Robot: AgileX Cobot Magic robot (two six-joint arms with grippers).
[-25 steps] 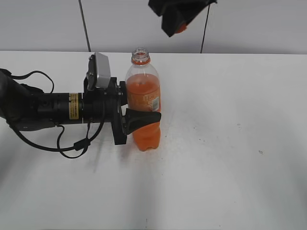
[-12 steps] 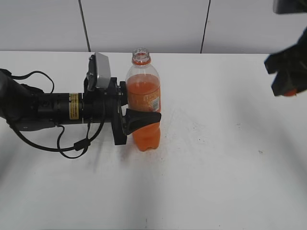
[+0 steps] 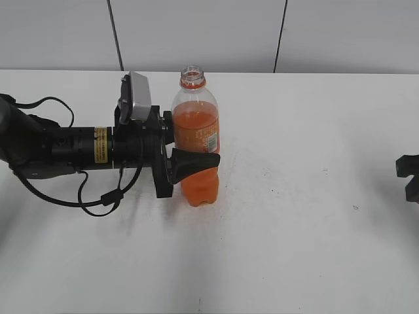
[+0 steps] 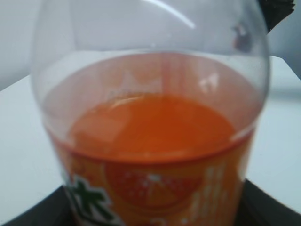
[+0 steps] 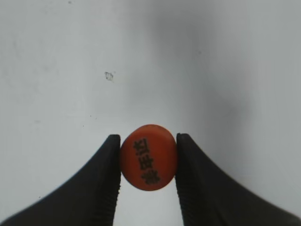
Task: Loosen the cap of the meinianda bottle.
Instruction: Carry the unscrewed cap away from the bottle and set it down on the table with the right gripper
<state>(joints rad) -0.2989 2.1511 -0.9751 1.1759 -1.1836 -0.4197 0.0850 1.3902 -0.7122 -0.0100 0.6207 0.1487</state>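
Note:
The meinianda bottle stands upright on the white table, its neck open with no cap on it. My left gripper is shut on the bottle's waist from the left. The left wrist view is filled by the bottle with its orange drink and label. The orange cap, with dark print on top, is held between the fingers of my right gripper above the white table. In the exterior view only a dark part of the right gripper shows at the right edge.
The white table stretches around the bottle. A grey panelled wall stands behind it. The left arm's cable loops on the table. A small dark speck marks the table under the right gripper.
My right gripper, holding the cap, moved from above the bottle to the right and down, to the right edge of the exterior view. The left arm and bottle have not moved.

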